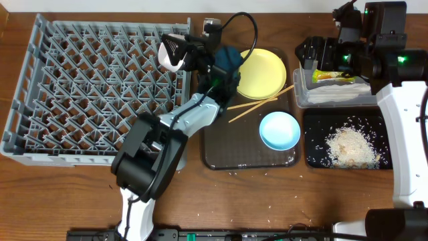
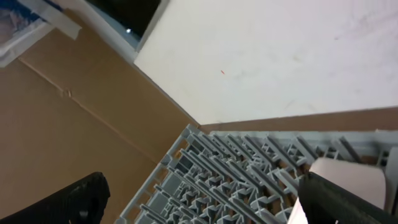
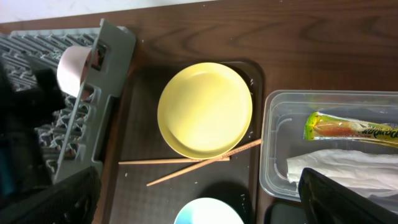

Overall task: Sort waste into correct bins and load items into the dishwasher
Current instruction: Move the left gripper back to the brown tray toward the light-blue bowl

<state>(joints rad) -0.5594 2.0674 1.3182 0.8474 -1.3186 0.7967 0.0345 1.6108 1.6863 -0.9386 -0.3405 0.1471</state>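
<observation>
Left gripper (image 2: 202,193): fingers spread wide; small white cup (image 2: 348,177) against one fingertip, dish rack (image 2: 236,180) beneath.
Right gripper (image 3: 199,190): fingers spread; snack wrapper (image 3: 351,127) and napkin (image 3: 336,165) in clear tub (image 3: 273,155) beyond one fingertip.

Rack (image 1: 80,87) left of serving tray (image 1: 234,144); plate (image 1: 262,72), chopsticks (image 1: 257,106), bowl (image 1: 279,130) on tray.

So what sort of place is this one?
Probably a lab bench staged as a dish-clearing station, not a real kitchen: a large grey plastic dish rack on a wooden table, and a clear plastic tub beside a shallow black tray serving as bins.
</observation>
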